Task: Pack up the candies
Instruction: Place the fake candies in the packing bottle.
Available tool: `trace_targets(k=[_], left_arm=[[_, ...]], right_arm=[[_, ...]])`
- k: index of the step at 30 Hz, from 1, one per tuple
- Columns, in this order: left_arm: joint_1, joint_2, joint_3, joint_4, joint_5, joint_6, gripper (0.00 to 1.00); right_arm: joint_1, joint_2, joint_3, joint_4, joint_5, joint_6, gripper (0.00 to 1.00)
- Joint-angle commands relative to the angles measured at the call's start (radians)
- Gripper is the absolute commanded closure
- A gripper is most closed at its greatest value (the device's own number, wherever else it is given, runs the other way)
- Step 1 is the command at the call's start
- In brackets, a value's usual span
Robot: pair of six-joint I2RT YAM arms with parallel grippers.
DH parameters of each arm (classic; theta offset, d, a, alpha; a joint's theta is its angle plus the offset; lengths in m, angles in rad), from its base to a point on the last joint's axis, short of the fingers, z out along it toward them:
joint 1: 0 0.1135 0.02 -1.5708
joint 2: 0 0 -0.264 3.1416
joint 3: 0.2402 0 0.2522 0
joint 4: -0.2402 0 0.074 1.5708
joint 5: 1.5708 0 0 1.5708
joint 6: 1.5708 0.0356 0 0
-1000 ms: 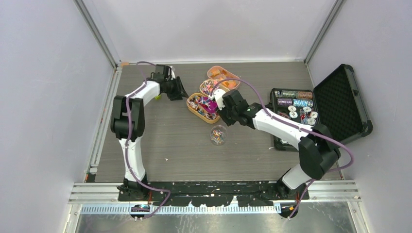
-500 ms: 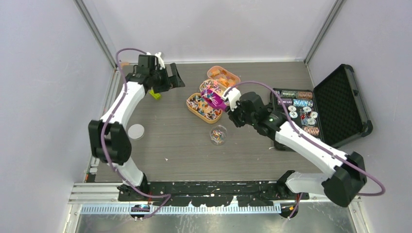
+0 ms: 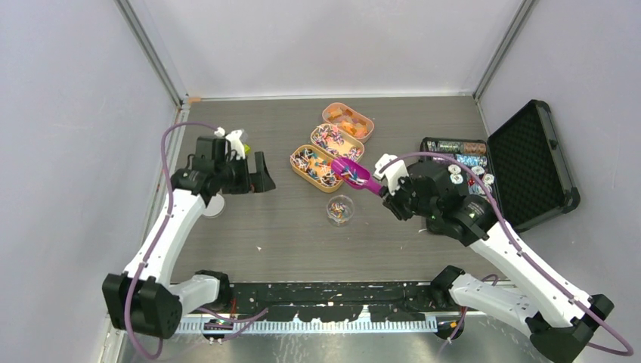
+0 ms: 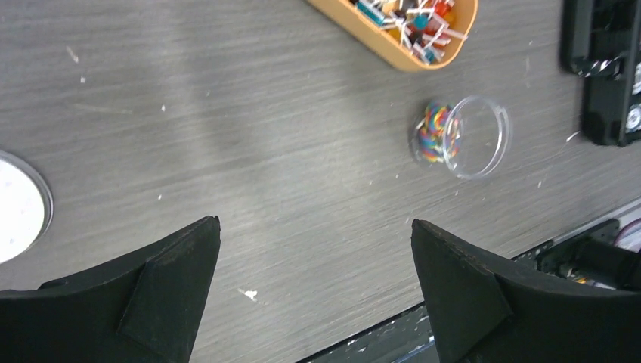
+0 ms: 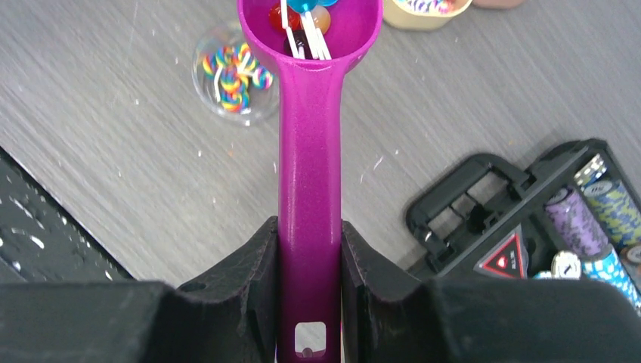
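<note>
Right wrist view: clamps magenta scoop (image 5: 310, 151) by handle in right gripper (image 5: 310, 246), mostly closed; holds bowl level at top centre to avoid spilling candies (image 5: 301, 18), just beside clear cup (image 5: 234, 72) at upper left. Left wrist view: shows left gripper (image 4: 314, 291) released, empty, away from cup.

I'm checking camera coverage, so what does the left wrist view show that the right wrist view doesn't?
Only the left wrist view: a white round lid at the left edge, and the left gripper, jaws wide apart and empty. Only the right wrist view: the right gripper shut on the magenta scoop, with a few candies in its bowl. Both: the clear cup holding rainbow sweets, the black case and the grey table.
</note>
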Motion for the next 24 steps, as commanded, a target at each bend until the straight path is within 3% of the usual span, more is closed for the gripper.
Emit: trace_targets(k=[1, 24], left_arm=[[-0.003, -0.088, -0.08, 0.008, -0.035, 0.07, 0.0], [-0.016, -0.116, -0.102, 0.0, 0.02, 0.089, 0.0]], right_arm=[[0.0, -0.025, 0.023, -0.148, 0.037, -0.044, 0.99], [0.015, 0.06, 0.158, -0.392, 0.073, -0.081, 0.99]])
